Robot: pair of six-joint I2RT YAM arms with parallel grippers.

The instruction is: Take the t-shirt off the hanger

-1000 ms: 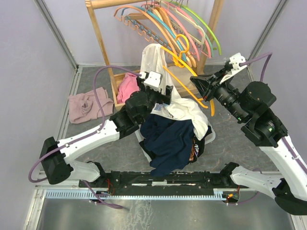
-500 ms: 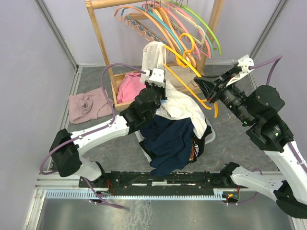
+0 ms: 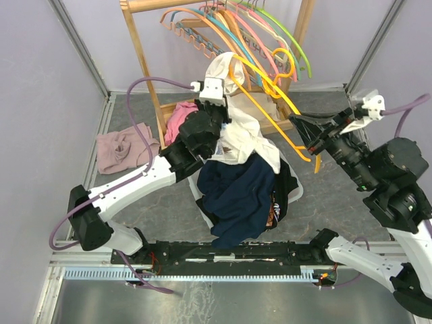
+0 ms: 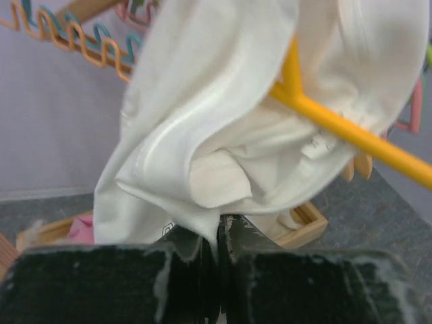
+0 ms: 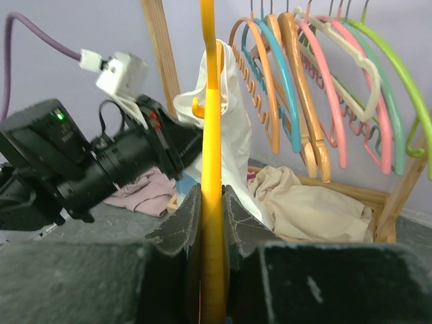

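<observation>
A white t-shirt (image 3: 246, 138) hangs partly over a yellow hanger (image 3: 264, 106) in front of the rack. My left gripper (image 3: 223, 125) is shut on a fold of the shirt near the hanger's end; in the left wrist view the cloth (image 4: 223, 101) is pinched between the fingertips (image 4: 217, 233), and the hanger's bar (image 4: 351, 131) crosses above. My right gripper (image 3: 302, 128) is shut on the hanger's lower arm; in the right wrist view the yellow bar (image 5: 210, 101) runs straight up between the jaws (image 5: 210, 202), with the shirt (image 5: 233, 121) draped on its far end.
A wooden rack (image 3: 142, 54) at the back carries several coloured hangers (image 3: 270, 34). A navy garment (image 3: 236, 196) tops a pile below the shirt. A pink garment (image 3: 121, 148) lies at the left, pink cloth (image 3: 179, 118) and a beige garment (image 5: 310, 209) on the rack's base.
My left gripper has closed on the shirt's cloth and moved back towards the rack. My right arm has carried the hanger up and to the right.
</observation>
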